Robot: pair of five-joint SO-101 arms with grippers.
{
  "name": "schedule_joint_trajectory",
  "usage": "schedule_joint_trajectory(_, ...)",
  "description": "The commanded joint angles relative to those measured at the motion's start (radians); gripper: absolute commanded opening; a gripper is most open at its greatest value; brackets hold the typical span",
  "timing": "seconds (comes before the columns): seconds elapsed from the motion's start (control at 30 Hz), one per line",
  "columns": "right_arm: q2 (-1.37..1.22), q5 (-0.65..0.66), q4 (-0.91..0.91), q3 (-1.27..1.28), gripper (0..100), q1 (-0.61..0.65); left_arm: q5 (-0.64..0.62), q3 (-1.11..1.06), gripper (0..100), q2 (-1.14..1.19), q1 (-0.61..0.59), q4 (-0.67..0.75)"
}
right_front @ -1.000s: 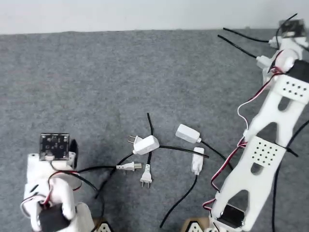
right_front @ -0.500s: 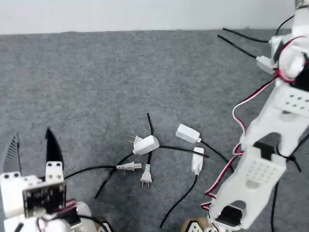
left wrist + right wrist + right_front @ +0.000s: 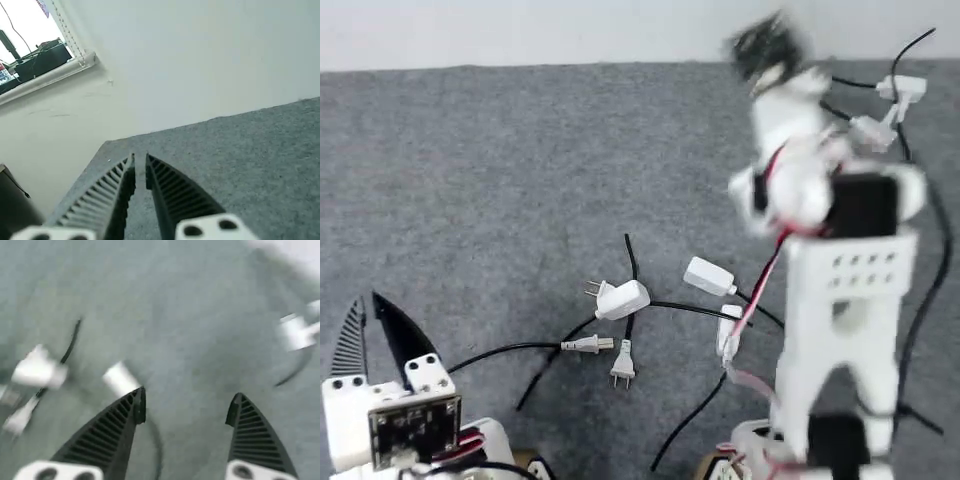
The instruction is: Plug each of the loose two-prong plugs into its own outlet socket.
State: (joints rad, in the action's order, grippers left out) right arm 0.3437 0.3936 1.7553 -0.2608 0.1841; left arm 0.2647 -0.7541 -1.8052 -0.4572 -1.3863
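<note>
On the grey carpet lie a white plug (image 3: 622,298) with two prongs, two small two-prong plugs (image 3: 588,345) (image 3: 622,368) on black cords, a white socket block (image 3: 708,276) and a slim white socket (image 3: 728,332). My left gripper (image 3: 367,298) stands at the near left corner, apart from all of them, its black fingers (image 3: 125,185) nearly touching with nothing between them. My right arm (image 3: 800,180) is blurred above the sockets. In its wrist view the right gripper (image 3: 189,395) is wide open above the carpet, with the socket block (image 3: 120,379) and the white plug (image 3: 37,369) beyond its fingertips.
Black cords (image 3: 695,312) cross between the plugs and sockets. Small white connectors (image 3: 900,88) on dark wires lie at the far right. A pale wall (image 3: 520,30) borders the carpet's far edge. Open carpet (image 3: 470,180) spreads over the left half.
My right arm has swung from the right edge in over the middle of the table. The left gripper rose higher, and its fingers have since drawn together.
</note>
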Motion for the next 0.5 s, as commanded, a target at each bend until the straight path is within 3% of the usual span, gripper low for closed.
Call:
schedule_joint_trajectory(0.0, 0.236, 0.0, -0.045, 0.388, 25.9, 0.062, -0.002, -0.09, 3, -0.005, 0.035, 0.034)
schedule_joint_trajectory(0.2, 0.591, 0.115, -0.265, 0.961, 25.9, 0.065, -0.002, -0.295, 3, -0.005, 0.281, 0.087)
schedule_joint_trajectory(0.47, 1.012, 0.244, -0.367, 1.289, 25.9, 0.097, -0.002, -0.562, 3, -0.002, 0.497, 0.278)
